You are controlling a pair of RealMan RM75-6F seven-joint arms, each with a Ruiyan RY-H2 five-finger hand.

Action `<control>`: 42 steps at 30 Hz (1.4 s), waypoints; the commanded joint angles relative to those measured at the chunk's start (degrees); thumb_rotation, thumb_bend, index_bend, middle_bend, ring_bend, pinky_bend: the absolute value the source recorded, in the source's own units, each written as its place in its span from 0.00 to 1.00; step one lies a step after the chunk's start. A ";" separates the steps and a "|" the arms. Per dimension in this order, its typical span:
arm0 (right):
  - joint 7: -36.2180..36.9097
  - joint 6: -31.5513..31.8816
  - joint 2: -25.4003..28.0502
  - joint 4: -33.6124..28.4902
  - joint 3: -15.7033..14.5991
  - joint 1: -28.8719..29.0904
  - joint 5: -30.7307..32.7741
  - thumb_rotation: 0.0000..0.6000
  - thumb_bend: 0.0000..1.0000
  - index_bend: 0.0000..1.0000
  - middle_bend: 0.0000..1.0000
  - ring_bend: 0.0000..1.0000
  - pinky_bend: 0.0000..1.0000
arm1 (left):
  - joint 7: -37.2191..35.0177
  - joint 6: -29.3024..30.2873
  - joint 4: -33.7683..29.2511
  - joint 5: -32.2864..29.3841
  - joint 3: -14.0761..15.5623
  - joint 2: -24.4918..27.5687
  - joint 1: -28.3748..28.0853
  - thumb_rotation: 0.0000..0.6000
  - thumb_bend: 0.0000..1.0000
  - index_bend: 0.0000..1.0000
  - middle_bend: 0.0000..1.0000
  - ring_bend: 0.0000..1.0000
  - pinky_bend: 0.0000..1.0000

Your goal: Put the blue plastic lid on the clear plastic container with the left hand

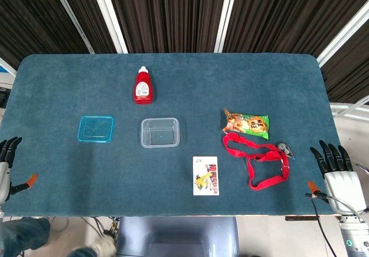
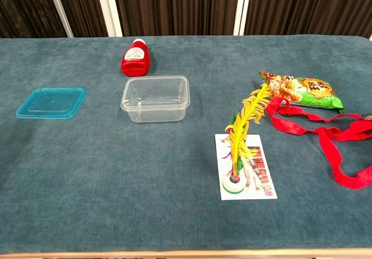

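Observation:
The blue plastic lid (image 1: 95, 129) (image 2: 52, 102) lies flat on the table's left side. The clear plastic container (image 1: 160, 132) (image 2: 155, 98) stands uncovered and empty to the right of it, a short gap between them. My left hand (image 1: 8, 163) hovers at the table's left edge, well left of the lid, fingers apart and holding nothing. At the right edge my right hand (image 1: 336, 169) is also spread with nothing in it. The chest view shows neither hand.
A red sauce bottle (image 1: 143, 85) (image 2: 136, 57) lies behind the container. A snack bag (image 1: 247, 123) (image 2: 301, 89), a red strap (image 1: 258, 159) (image 2: 325, 132), and a card (image 1: 206, 176) bearing a feathered shuttlecock (image 2: 241, 140) occupy the right half.

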 commanded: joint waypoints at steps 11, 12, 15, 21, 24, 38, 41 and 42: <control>0.08 0.22 0.15 0.00 -0.03 -0.08 -0.20 1.00 0.27 0.14 0.00 0.03 0.00 | 0.27 -0.58 0.15 -1.90 -0.78 -0.23 -0.11 1.00 0.21 0.05 0.04 0.00 0.01; 0.09 0.19 0.14 -0.01 0.00 -0.09 -0.09 1.00 0.27 0.14 0.00 0.03 0.00 | 0.21 -0.60 0.24 -2.15 -0.95 -0.23 -0.13 1.00 0.21 0.05 0.04 0.00 0.01; -0.04 -0.02 0.09 -0.08 0.06 -0.07 0.20 1.00 0.27 0.14 0.00 0.03 0.00 | -0.02 -1.06 0.70 -3.09 -1.40 -0.29 -0.31 1.00 0.21 0.05 0.04 0.00 0.01; -0.37 -0.04 0.05 -0.21 0.08 -0.08 0.26 1.00 0.27 0.14 0.00 0.03 0.00 | -0.78 -2.10 0.84 -3.62 -1.48 -0.08 -0.56 1.00 0.19 0.05 0.04 0.00 0.01; -0.32 -0.05 0.10 -0.27 0.00 -0.13 0.22 1.00 0.27 0.14 0.00 0.03 0.00 | -0.35 -2.38 1.28 -3.64 -1.45 0.08 -0.73 1.00 0.19 0.05 0.04 0.00 0.01; 0.30 -0.42 0.23 -0.97 -0.03 -0.31 0.90 1.00 0.27 0.14 0.00 0.03 0.00 | 3.62 -18.69 10.55 -8.51 -5.80 -0.47 -12.33 1.00 0.16 0.02 0.04 0.00 0.01; 0.55 -0.39 0.20 -1.06 0.10 -0.36 1.17 1.00 0.27 0.14 0.00 0.03 0.00 | 7.27 -22.68 13.18 -10.30 -6.57 -1.29 -15.89 1.00 0.16 0.02 0.03 0.00 0.01; 0.65 -0.39 0.20 -1.10 0.17 -0.39 1.32 1.00 0.27 0.14 0.00 0.03 0.00 | 8.33 -23.80 14.27 -10.77 -6.79 -1.78 -17.04 1.00 0.15 0.02 0.03 0.00 0.01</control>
